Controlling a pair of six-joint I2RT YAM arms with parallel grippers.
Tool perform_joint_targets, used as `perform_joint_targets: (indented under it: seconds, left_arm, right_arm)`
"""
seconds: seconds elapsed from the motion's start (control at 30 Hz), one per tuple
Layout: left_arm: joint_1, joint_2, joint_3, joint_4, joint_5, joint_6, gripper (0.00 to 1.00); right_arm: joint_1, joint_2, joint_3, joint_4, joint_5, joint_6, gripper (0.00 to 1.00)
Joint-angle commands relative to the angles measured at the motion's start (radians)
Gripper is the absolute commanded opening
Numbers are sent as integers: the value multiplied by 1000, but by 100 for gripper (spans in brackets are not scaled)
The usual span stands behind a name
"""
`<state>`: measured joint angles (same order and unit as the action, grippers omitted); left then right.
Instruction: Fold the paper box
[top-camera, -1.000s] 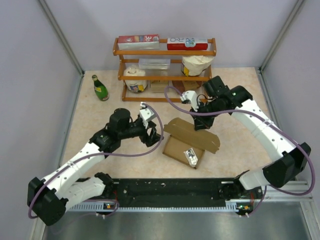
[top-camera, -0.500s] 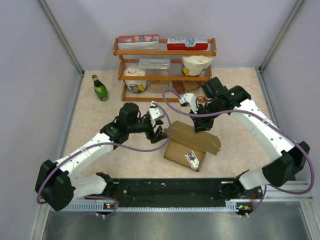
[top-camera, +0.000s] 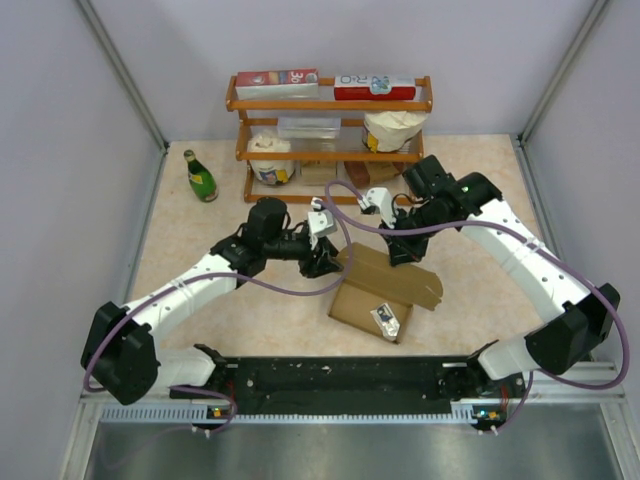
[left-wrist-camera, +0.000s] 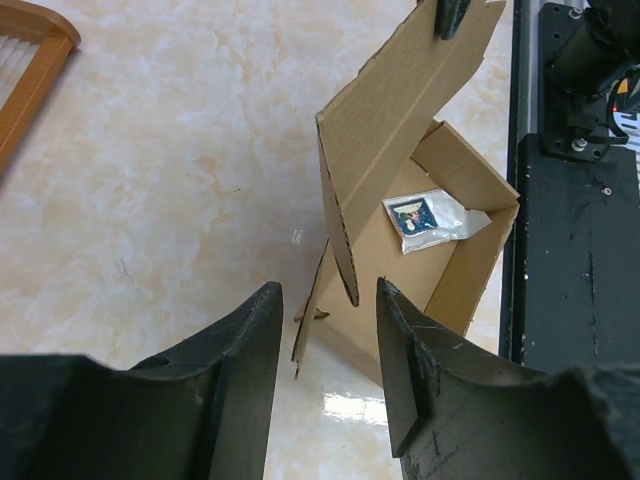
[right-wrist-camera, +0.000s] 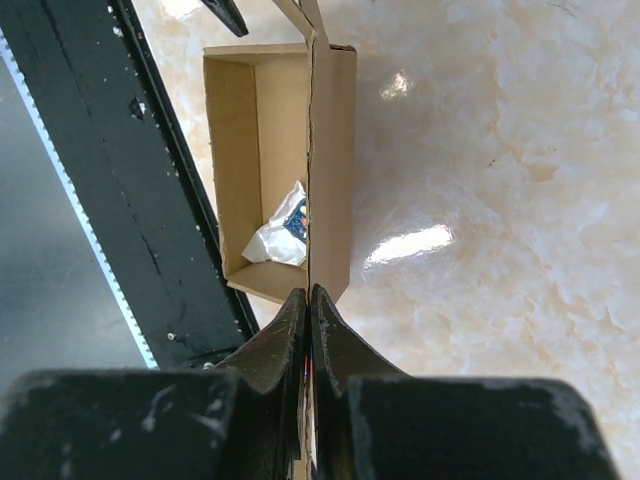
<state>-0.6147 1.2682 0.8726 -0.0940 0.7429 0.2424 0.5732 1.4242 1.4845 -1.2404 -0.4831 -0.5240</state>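
Note:
The paper box (top-camera: 372, 305) is a shallow brown cardboard tray lying on the table in front of the arms, with a small plastic packet (top-camera: 385, 318) inside. Its lid flap (top-camera: 392, 272) stands tilted over the tray. My right gripper (top-camera: 400, 252) is shut on the lid's free edge (right-wrist-camera: 309, 150), seen edge-on in the right wrist view above the tray (right-wrist-camera: 235, 160). My left gripper (top-camera: 326, 264) is open at the box's left end. In the left wrist view the lid's side tab (left-wrist-camera: 343, 262) hangs just ahead of the gap, touching neither of the fingers (left-wrist-camera: 415, 360).
A wooden shelf (top-camera: 330, 150) at the back holds red-and-white cartons, a clear tub and white tubs. A green bottle (top-camera: 200, 176) stands to its left. A black rail (top-camera: 340, 378) runs along the near table edge, close to the box. Grey walls enclose the table.
My left arm has swung right to the box's left end, and its jaws have narrowed. The right gripper has kept its hold on the lid, almost still.

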Motion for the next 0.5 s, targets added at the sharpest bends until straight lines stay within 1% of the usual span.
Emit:
perform_joint_targets:
  seconds: [0.0, 0.13, 0.33, 0.4, 0.47]
  left_arm:
    - [-5, 11, 37, 28, 50, 15, 47]
    - [-13, 25, 35, 25, 55, 20, 43]
    - [-25, 46, 42, 2, 30, 40, 44]
    - [-26, 49, 43, 0, 29, 41, 42]
    - [-26, 48, 43, 5, 30, 40, 37]
  right_arm:
    - [11, -36, 2, 22, -12, -8, 0]
    - [11, -36, 2, 24, -12, -8, 0]
    - [11, -38, 2, 24, -17, -8, 0]
    - [11, -38, -1, 24, -12, -7, 0]
    - [11, -39, 0, 25, -11, -7, 0]
